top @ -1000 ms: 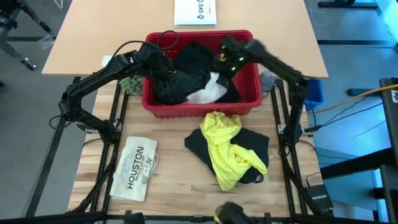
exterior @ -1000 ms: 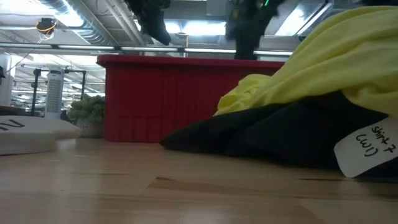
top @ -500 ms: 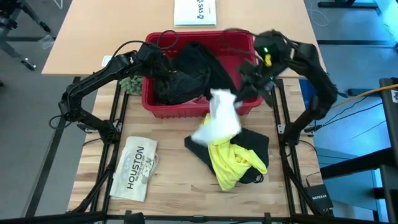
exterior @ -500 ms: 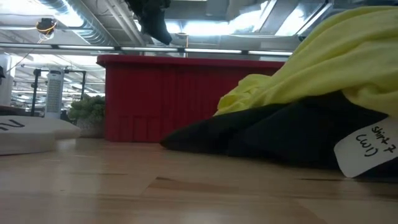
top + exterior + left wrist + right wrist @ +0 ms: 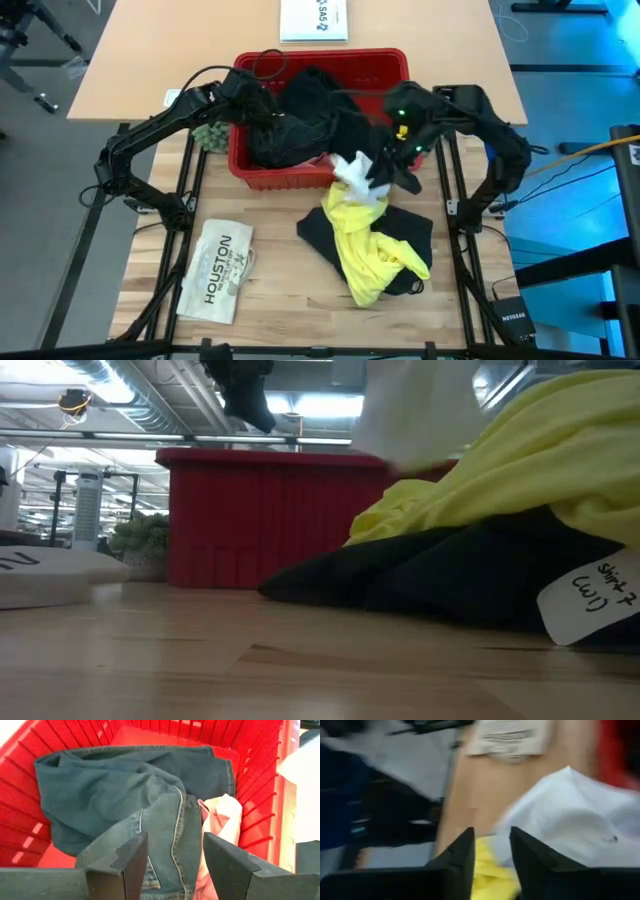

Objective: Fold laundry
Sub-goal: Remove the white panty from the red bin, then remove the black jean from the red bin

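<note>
A soft, crumpled white cloth (image 5: 355,176) sits at the front rim of the ribbed red plastic basket (image 5: 300,176), above the yellow T-shirt (image 5: 368,240) draped over a black garment (image 5: 412,232). The right gripper (image 5: 385,180), fingers parted, is beside it. The left gripper (image 5: 172,862), fingers spread, hovers over denim trousers (image 5: 120,800) and a pink cloth (image 5: 220,825) inside the basket.

The left gripper (image 5: 170,862) is held high with fingers (image 5: 131,860) parted. The right gripper (image 5: 491,852) is bent downward, fingers (image 5: 527,855) slightly apart.
</note>
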`<action>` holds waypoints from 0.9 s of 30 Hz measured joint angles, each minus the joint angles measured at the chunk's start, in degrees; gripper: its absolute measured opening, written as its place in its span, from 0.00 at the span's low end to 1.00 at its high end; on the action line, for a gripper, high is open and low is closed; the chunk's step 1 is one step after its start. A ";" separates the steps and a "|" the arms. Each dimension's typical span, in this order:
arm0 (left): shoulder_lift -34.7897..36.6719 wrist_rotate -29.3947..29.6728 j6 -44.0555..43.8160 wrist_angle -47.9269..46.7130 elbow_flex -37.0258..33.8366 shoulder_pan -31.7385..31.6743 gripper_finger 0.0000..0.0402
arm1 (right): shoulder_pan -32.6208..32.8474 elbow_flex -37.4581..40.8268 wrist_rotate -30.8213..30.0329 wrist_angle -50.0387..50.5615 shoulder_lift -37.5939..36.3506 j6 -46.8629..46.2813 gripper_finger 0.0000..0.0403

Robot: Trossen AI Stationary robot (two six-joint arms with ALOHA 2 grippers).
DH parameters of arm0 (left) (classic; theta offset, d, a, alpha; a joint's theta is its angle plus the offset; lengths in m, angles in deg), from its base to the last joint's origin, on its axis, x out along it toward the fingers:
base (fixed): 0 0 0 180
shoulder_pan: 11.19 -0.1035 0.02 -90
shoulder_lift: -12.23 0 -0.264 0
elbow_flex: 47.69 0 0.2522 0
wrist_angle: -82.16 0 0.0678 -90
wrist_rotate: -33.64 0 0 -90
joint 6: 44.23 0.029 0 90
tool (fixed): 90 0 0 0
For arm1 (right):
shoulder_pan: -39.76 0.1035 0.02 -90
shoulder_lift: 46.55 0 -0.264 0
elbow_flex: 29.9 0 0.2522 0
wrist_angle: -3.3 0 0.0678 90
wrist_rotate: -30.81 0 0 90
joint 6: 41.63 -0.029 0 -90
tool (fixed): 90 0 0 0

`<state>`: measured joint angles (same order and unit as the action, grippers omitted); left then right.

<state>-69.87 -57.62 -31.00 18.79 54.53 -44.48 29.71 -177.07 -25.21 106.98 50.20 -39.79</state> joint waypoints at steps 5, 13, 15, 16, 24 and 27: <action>0.00 -0.01 -0.13 -1.84 -0.01 0.33 0.45 | 0.45 0.00 19.97 0.03 0.83 -0.19 0.43; -0.02 0.00 0.22 -2.05 0.01 0.32 0.45 | -1.83 -0.07 11.03 -0.24 0.31 2.11 0.39; -0.02 -0.02 0.24 -1.87 -0.01 0.46 0.45 | -3.45 -0.07 -8.24 -0.59 0.82 4.50 0.37; -0.02 -0.01 0.24 -1.86 -0.01 0.70 0.45 | -4.14 -0.09 -17.23 -1.50 1.55 4.99 0.36; -0.02 -0.04 2.44 -1.60 -0.01 2.23 0.45 | -17.54 -0.04 -24.34 -17.68 11.65 13.41 0.38; 0.27 -0.08 3.81 -1.42 -0.01 2.73 0.45 | -20.69 -0.07 -18.34 -22.55 16.26 18.05 0.41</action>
<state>-69.60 -57.70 -27.19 17.36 54.52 -41.75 9.02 -177.13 -43.55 84.43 66.46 -21.74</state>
